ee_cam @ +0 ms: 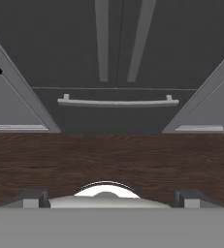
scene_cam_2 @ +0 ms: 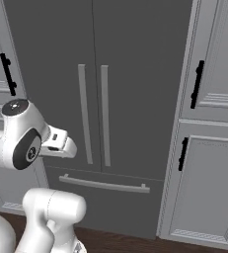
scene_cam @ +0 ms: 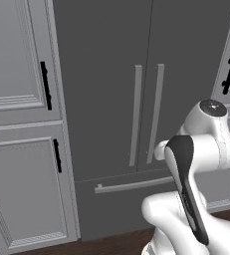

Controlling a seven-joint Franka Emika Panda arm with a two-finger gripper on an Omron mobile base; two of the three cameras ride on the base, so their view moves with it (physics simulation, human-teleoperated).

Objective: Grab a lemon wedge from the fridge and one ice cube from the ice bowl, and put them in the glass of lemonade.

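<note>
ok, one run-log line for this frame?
stage: facing tall dark grey fridge | doors: closed | gripper: open, empty, apart from the fridge | lemon wedge: not yet fetched

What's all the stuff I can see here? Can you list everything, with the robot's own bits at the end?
fridge: one, dark grey, centre, both doors and bottom drawer shut.
upright fridge handles: two, pale grey bars, side by side where the doors meet.
drawer handle: one, pale grey bar, lying level below the doors.
cupboards: pale grey panelled doors, stacked on both sides of the fridge.
cupboard handles: short black bars, on the door edges nearest the fridge.
floor: dark brown wood, in front of the fridge.
arm: one, white with dark joints, folded before the fridge.
gripper: jaws wide apart, holding nothing, aimed at the floor and fridge base.
</note>
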